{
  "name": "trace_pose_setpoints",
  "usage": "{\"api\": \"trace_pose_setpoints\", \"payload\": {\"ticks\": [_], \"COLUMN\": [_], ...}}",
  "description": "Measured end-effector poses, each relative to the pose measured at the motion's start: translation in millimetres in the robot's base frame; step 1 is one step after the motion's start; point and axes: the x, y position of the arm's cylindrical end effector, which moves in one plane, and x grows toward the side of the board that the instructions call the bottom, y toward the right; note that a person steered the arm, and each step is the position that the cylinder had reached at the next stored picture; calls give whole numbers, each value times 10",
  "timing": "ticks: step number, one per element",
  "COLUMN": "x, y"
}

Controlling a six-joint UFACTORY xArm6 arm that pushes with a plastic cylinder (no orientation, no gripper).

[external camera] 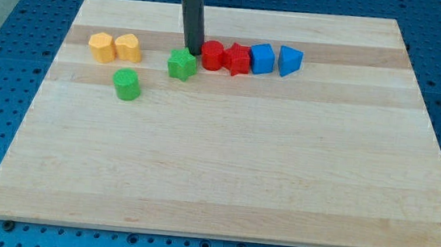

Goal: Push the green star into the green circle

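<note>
Standing at the small green star-shaped block's [181, 64] upper-right edge, the rod's tip [191, 53] has no jaws. Best pushed down-left, steadily, toward the green round block [127, 84], keeping clear of the red round block [212, 55].

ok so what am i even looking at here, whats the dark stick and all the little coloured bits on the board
This is a single camera picture looking down at an angle on a wooden board; where the camera is mounted isn't recorded. The dark stick is a rod fixed to the end of a robot arm. It has no hand, so nothing is held: it only slides along the board and pushes blocks with my tip.

The coloured bits are small blocks near the view's top. From the view's left: two yellow blocks, then a green star, two red blocks and two blue blocks. A green circle sits below and left of the star.

My tip stands right at the star's upper right edge, between it and the nearest red block. The job is to push the star into the circle.
</note>
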Motion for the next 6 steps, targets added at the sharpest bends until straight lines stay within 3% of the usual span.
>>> {"api": "trace_pose_setpoints", "payload": {"ticks": [1,2,6], "x": [612,900,1323], "y": [-224,-258,99]}}
